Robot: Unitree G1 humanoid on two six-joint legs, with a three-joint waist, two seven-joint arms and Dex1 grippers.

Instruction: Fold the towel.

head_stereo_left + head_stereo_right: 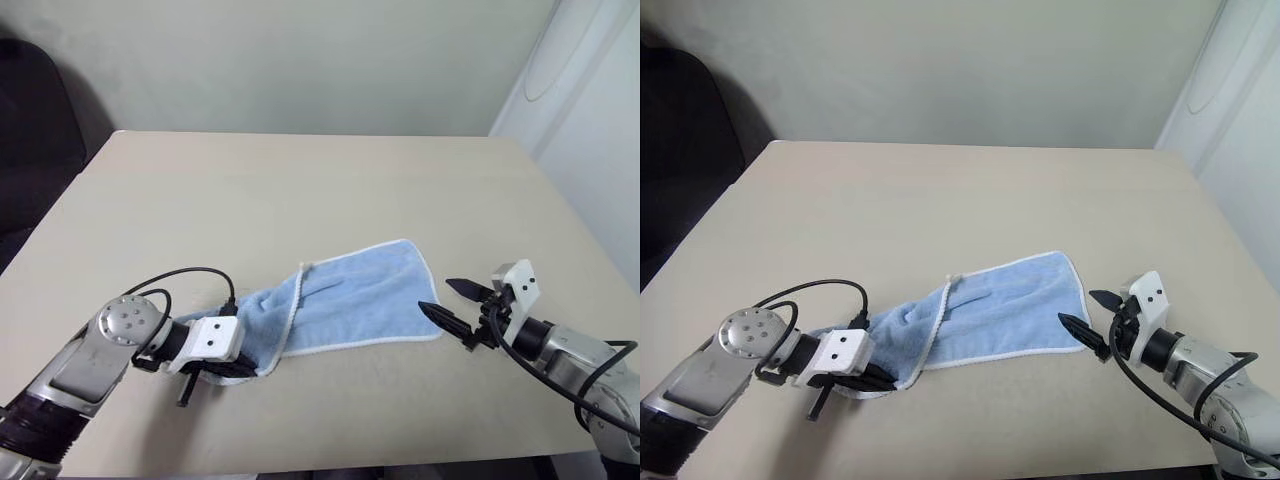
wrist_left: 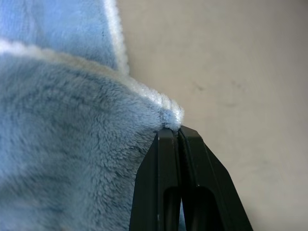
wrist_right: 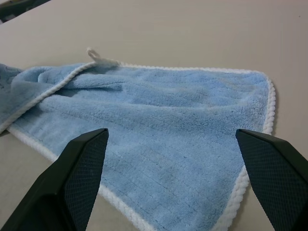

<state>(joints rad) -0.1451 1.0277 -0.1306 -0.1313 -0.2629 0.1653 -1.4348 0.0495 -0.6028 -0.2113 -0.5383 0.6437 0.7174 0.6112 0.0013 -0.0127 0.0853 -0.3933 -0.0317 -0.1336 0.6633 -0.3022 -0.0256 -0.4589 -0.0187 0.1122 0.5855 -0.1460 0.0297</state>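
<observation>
The light blue towel [image 1: 350, 300] with white trim lies bunched and stretched across the near half of the table, its white cord loop [image 1: 305, 266] at its far edge. My left gripper [image 1: 238, 370] is shut on the towel's near left corner; in the left wrist view the two black fingers [image 2: 166, 159] pinch the white trimmed edge [image 2: 171, 108]. My right gripper [image 1: 438, 297] stands open just off the towel's right edge, pointing at it, with nothing between its fingers. In the right wrist view the towel [image 3: 159, 120] spreads out ahead of the wide-apart fingertips.
The beige table [image 1: 300, 190] has bare room behind and to both sides of the towel. A dark chair [image 1: 30, 130] stands beyond the table's left back corner. A white panel [image 1: 590, 90] rises at the right back.
</observation>
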